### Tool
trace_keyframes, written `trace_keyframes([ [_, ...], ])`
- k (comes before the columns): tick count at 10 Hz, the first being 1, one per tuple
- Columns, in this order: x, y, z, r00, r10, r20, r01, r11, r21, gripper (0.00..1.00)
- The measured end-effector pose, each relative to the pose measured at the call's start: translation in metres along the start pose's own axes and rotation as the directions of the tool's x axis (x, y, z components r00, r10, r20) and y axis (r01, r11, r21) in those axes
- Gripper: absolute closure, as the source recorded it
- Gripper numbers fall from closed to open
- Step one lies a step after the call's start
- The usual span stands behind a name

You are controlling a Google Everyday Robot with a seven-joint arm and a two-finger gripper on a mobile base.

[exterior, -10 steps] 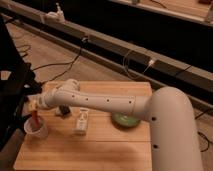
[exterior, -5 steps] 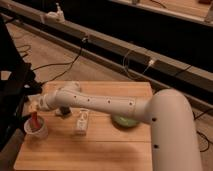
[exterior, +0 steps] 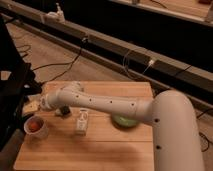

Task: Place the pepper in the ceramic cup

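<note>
The white ceramic cup (exterior: 36, 128) stands near the table's front left corner. An orange-red shape, the pepper (exterior: 34, 125), lies inside it, below the rim. My gripper (exterior: 31, 107) is at the end of the long white arm (exterior: 100, 102), just above and slightly behind the cup, at the table's left edge. It looks apart from the pepper.
A white bottle-like object (exterior: 81, 121) stands right of the cup. A small dark object (exterior: 64, 111) sits under the arm. A green bowl (exterior: 124, 121) lies mid-table, partly behind the arm. The wooden table (exterior: 90, 150) ends just left of the cup; dark furniture stands there.
The pepper stood upright out of the cup under the gripper before; now it sits low inside the cup, and the gripper has opened and let go of it.
</note>
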Motion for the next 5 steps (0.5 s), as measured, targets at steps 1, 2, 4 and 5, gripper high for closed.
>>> trace_keyframes([
  [1, 0.003, 0.0, -0.004, 1.0, -0.005, -0.007, 0.005, 1.0, -0.005, 0.2],
  [2, 0.009, 0.002, -0.011, 1.0, -0.012, -0.019, 0.012, 1.0, -0.019, 0.2],
  [4, 0.026, 0.009, -0.03, 0.998, -0.01, -0.066, 0.006, 0.998, -0.057, 0.2],
  [5, 0.026, 0.01, -0.03, 0.998, -0.009, -0.067, 0.006, 0.998, -0.057, 0.2],
])
